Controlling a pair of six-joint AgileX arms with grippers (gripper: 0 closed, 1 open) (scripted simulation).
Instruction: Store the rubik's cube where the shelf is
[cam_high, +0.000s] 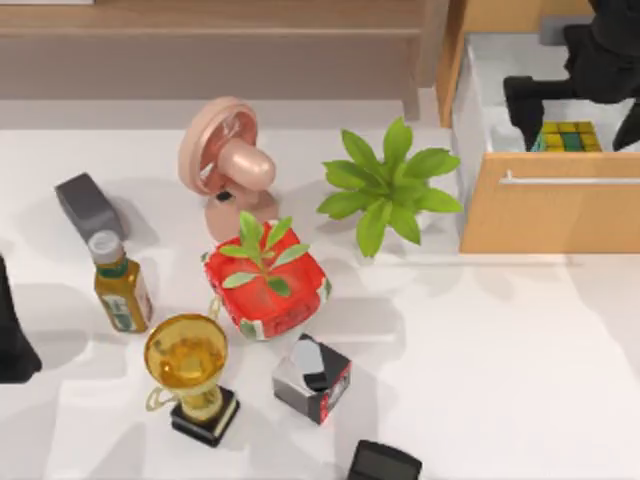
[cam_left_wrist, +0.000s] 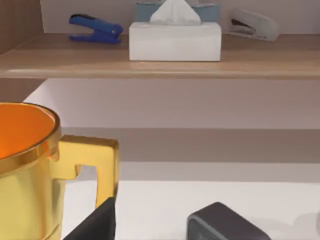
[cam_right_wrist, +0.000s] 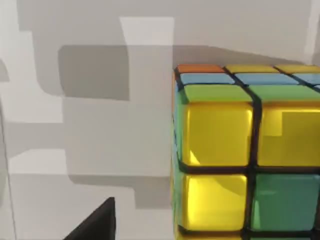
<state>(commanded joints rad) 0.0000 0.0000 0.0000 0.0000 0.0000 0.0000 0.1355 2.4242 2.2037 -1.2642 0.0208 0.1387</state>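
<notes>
Open drawer (cam_high: 470, 110): rubik's cube (cam_high: 568, 137) inside, right hand (cam_high: 575, 105) above.

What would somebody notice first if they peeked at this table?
Probably the bright red pot with a little green plant in the middle of the table, and the shiny gold trophy just in front of it to the left. Then the colourful rubik's cube, sitting inside the open drawer at the table's right, with the right gripper over it, not on the shelf at the back.
</notes>
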